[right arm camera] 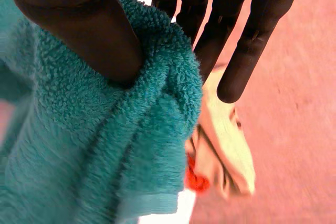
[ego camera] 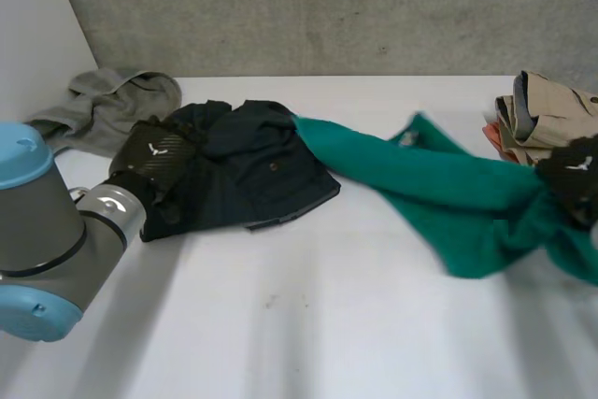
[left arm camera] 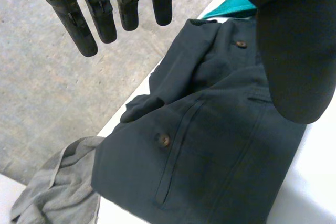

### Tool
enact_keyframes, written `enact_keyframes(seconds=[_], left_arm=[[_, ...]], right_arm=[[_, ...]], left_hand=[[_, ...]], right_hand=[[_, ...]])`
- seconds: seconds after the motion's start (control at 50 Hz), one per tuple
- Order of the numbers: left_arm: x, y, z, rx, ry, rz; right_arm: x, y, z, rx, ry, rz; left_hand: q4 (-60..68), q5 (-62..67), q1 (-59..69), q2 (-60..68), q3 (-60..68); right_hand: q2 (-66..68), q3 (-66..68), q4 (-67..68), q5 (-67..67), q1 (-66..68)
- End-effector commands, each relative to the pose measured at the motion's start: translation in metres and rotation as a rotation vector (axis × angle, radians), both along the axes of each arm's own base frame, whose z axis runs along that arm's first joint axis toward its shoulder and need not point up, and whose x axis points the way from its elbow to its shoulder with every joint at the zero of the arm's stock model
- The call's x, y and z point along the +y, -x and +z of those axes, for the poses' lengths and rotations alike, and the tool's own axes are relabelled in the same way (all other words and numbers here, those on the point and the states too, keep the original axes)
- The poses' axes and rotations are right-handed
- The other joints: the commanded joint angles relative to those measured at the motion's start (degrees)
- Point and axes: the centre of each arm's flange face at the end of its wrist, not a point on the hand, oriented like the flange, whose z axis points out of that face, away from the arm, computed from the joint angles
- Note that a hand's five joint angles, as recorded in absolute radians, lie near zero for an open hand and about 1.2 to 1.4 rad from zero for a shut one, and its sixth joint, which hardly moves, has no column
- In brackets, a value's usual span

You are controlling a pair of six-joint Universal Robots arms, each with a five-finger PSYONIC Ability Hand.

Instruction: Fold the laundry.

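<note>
1. Teal towel (ego camera: 439, 184) stretching across the right half of the white table (ego camera: 308, 324); narrow left end touching the dark trousers (ego camera: 252, 170); right end bunching up into the right hand (ego camera: 575, 175), near the table's right edge.
2. Right hand (right arm camera: 79, 24) pinching the teal towel (right arm camera: 105, 145); thumb pressing a thick fold of terry against the straight fingers (right arm camera: 247, 51); loose cloth hanging below the palm in soft folds.
3. Folded stack (ego camera: 547, 119) sitting at the far right of the table, just behind the right hand; beige garment lying on top, orange cloth peeking out beneath; same folded stack (right arm camera: 226, 150) showing past the fingertips in the right wrist view.
4. Left hand (ego camera: 154, 156) hovering over the left end of the dark trousers; contact with the cloth not being possible to tell.
5. Left hand (left arm camera: 294, 51) holding nothing; fingers (left arm camera: 100, 14) extending straight and slightly spread, thumb standing well apart from them.
6. Dark trousers (left arm camera: 210, 145) lying loosely folded under the left palm; two buttons and a pocket seam facing up.
7. Grey garment (ego camera: 112, 105) lying crumpled at the far left corner, touching the dark trousers; same grey garment (left arm camera: 58, 187) showing beside the trousers in the left wrist view.
</note>
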Motion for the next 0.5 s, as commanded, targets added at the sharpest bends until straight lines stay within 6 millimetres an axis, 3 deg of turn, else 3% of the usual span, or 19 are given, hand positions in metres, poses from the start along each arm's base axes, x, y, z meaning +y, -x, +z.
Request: enact_keyframes(seconds=[0.02, 0.18, 0.26, 0.32, 0.34, 0.4, 0.46, 0.48, 0.5], left_arm=[[-0.005, 0.023, -0.016, 0.002, -0.017, -0.092], [-0.026, 0.048, -0.056, -0.011, -0.078, -0.205], [-0.039, 0.053, -0.072, -0.036, -0.08, -0.205], [-0.051, 0.053, -0.073, -0.052, -0.057, -0.181], [-0.059, 0.051, -0.068, -0.055, -0.027, -0.142], [-0.072, 0.043, -0.053, -0.055, 0.029, -0.037], [-0.096, 0.026, -0.021, -0.021, 0.154, 0.154], [-0.103, 0.02, -0.007, -0.002, 0.206, 0.204], [-0.116, 0.005, 0.024, 0.036, 0.319, 0.301]], right_arm=[[0.008, -0.011, -0.01, -0.078, -0.048, 0.07], [0.015, -0.017, -0.015, -0.226, -0.094, 0.091], [0.018, -0.018, -0.019, -0.239, -0.116, 0.1], [0.02, -0.018, -0.021, -0.239, -0.124, 0.099], [0.02, -0.018, -0.022, -0.24, -0.126, 0.1], [0.021, -0.019, -0.023, -0.242, -0.126, 0.103], [0.02, -0.019, -0.023, -0.242, -0.122, 0.103], [0.021, -0.019, -0.022, -0.242, -0.121, 0.105], [0.021, -0.019, -0.022, -0.242, -0.121, 0.106]], left_hand=[[1.9, 2.0, 2.3, 1.8, 1.5], [7.1, 7.3, 7.5, 7.0, 6.7], [20.5, 20.7, 21.0, 20.4, 20.1], [48.7, 48.9, 49.2, 48.6, 48.3], [66.6, 66.8, 67.0, 66.5, 66.2], [66.8, 67.0, 67.2, 66.7, 66.4], [66.8, 67.0, 67.2, 66.7, 66.4], [66.8, 67.0, 67.2, 66.7, 66.4], [66.8, 67.0, 67.2, 66.7, 66.4]], right_hand=[[13.1, 12.1, 11.3, 13.0, 18.3], [13.1, 12.1, 11.3, 13.0, 18.3], [13.1, 12.1, 11.3, 13.0, 18.3], [13.1, 12.1, 11.3, 13.0, 18.3], [13.1, 12.1, 11.3, 13.0, 18.3], [13.1, 12.1, 11.3, 13.0, 18.3], [13.1, 12.1, 11.3, 13.0, 18.3], [13.1, 12.1, 11.3, 13.0, 18.3], [13.1, 12.1, 11.3, 13.0, 18.3]])
